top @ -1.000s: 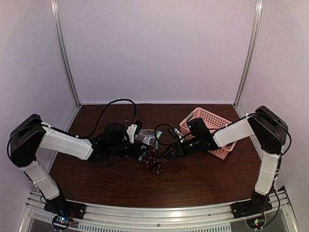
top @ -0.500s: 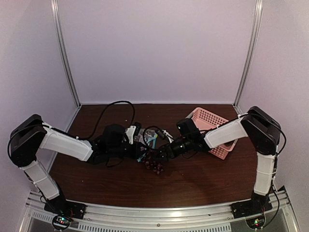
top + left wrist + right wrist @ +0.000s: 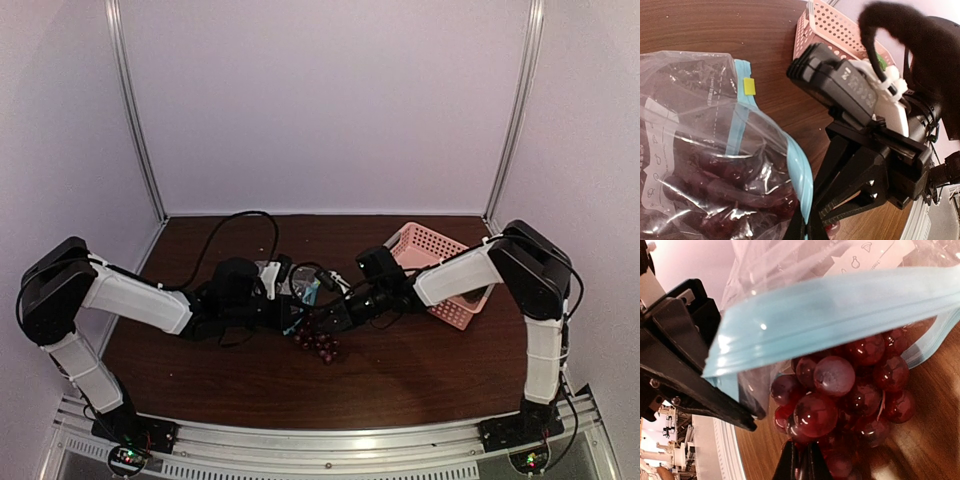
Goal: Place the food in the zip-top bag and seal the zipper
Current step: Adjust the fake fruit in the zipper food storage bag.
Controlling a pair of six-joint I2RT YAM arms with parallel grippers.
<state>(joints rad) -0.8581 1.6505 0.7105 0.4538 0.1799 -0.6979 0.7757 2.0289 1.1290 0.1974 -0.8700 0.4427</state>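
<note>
Grapes (image 3: 318,341) lie in a dark clump on the table (image 3: 430,375) in the overhead view, just below where the left gripper (image 3: 287,312) and right gripper (image 3: 336,312) meet at the clear bag (image 3: 302,288). The pink basket (image 3: 447,262) stands well apart to the right.

From the left wrist, the blue strip (image 3: 802,175) of the bag's mouth runs down into the left gripper's fingers, which look pressed together on that edge. Grapes show through the crinkled plastic, so part of the bunch is inside.

From the right wrist, the upper lip arches over the bunch, and the lowest grapes rest on the wood at the mouth. The right gripper's fingers close to a narrow point at the bunch's near end, apparently pinching its stem.

The bunch is probably light but loose, with berries that are easily bruised, so the stem is the place to hold. The film looks thin, slippery and floppy; the stiffer strip should give the surest grip.
</note>
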